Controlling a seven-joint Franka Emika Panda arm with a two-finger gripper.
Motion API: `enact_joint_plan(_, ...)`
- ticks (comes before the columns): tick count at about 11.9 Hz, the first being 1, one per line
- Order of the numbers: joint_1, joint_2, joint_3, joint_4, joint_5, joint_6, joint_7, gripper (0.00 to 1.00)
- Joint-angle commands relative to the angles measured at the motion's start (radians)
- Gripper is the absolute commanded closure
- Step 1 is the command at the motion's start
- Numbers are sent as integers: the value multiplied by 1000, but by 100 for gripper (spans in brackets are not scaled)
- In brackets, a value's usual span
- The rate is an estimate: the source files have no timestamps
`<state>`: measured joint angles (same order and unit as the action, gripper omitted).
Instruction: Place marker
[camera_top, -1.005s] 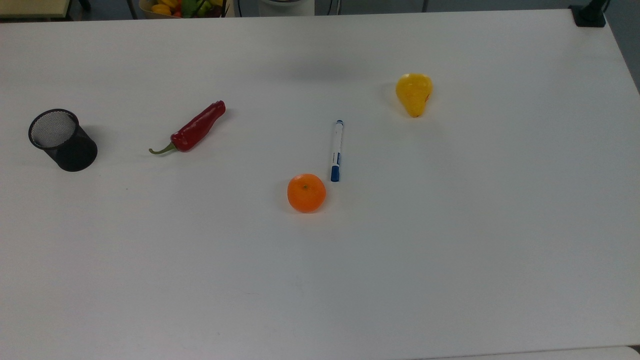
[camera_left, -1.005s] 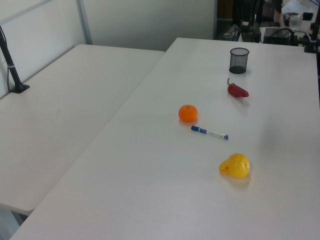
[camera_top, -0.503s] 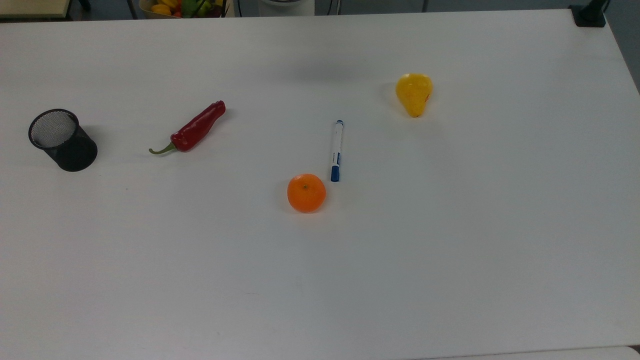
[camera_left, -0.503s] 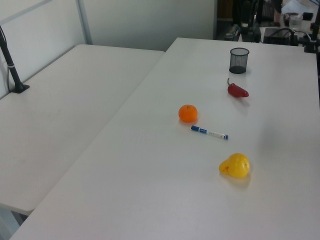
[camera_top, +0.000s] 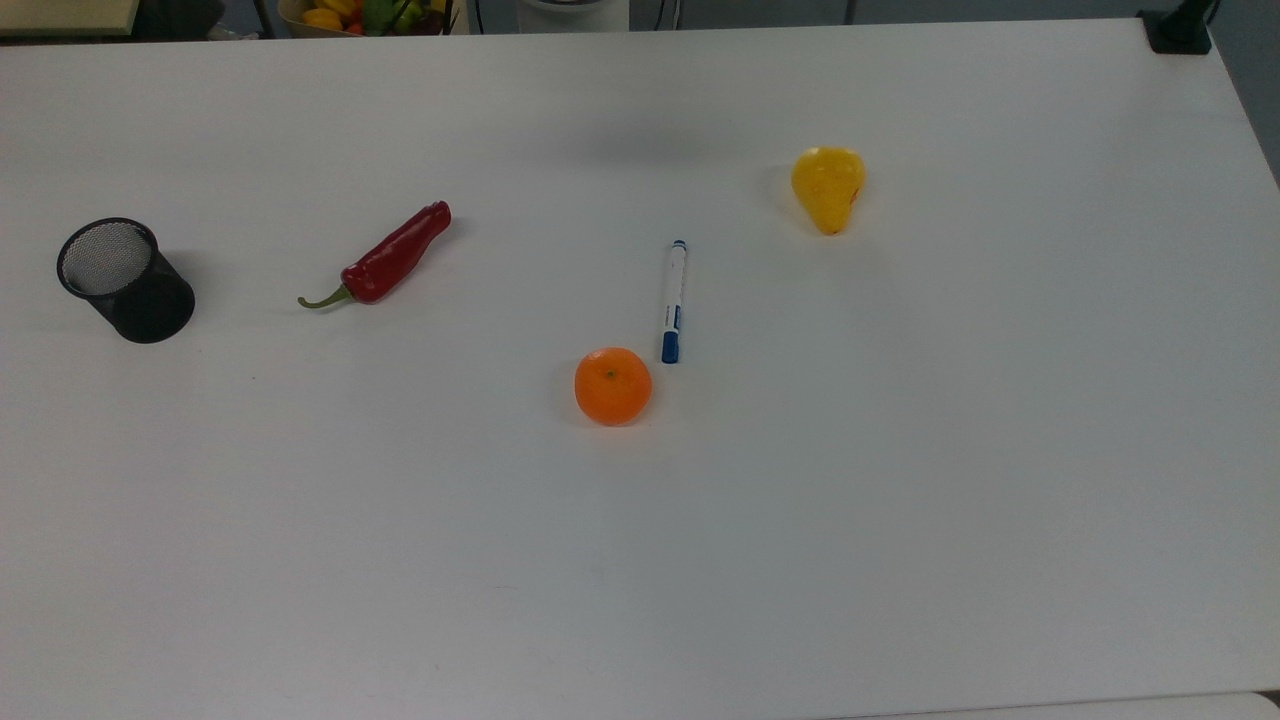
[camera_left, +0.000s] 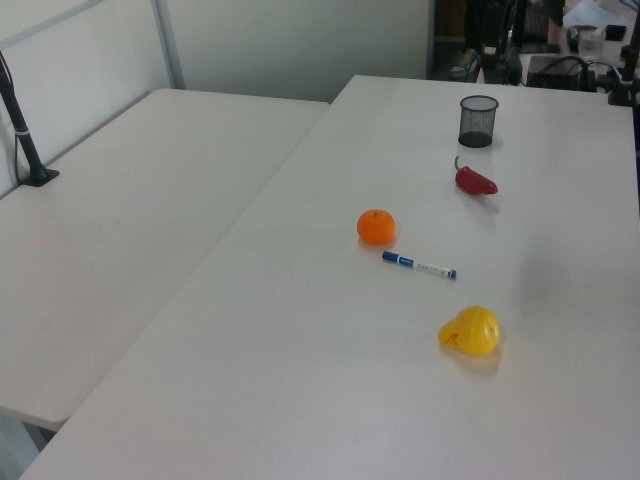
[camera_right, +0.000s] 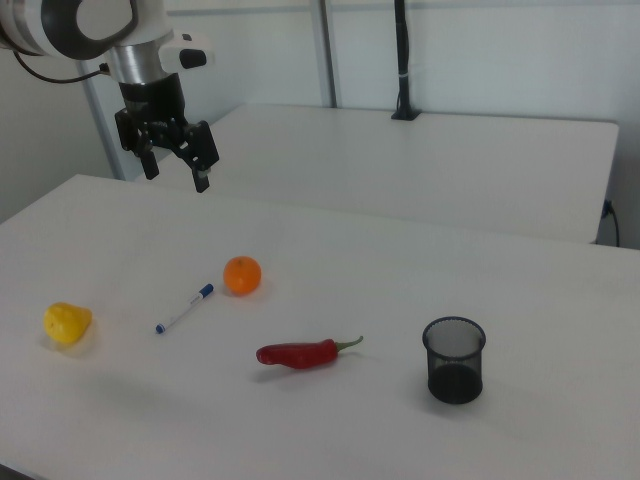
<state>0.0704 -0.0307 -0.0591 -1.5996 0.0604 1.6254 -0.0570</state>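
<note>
Up high we see the gripper (camera_right: 176, 168), jaws spread, holding nothing; marker (camera_top: 673, 301) lies just beside orange (camera_top: 612, 386), pear (camera_top: 828, 187) farther off.

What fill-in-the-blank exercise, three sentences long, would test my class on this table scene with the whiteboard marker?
1. The white whiteboard marker with a blue cap lies flat on the white table, its cap end nearest the round ____ fruit.
2. The black mesh cup stands ____ on the table.
3. In the right view, the robot's black two-finger gripper hangs above the table with its fingers ____.

Missing words: orange; upright; open
</note>
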Motion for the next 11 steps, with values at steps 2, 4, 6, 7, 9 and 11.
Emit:
enact_joint_plan(2,12,-5,-1,-17,-4,37,-12,0)
enact_joint_plan(4,14,-9,-1,-34,-1,63,-6,0)
enact_joint_plan(6,35,8,-1,-37,-2,67,-6,0)
enact_joint_plan(7,39,18,2,-40,-2,68,-3,0)
enact_joint_plan(9,83,44,4,-68,-10,144,23,0)
enact_joint_plan(11,127,84,5,-109,-52,281,158,0)
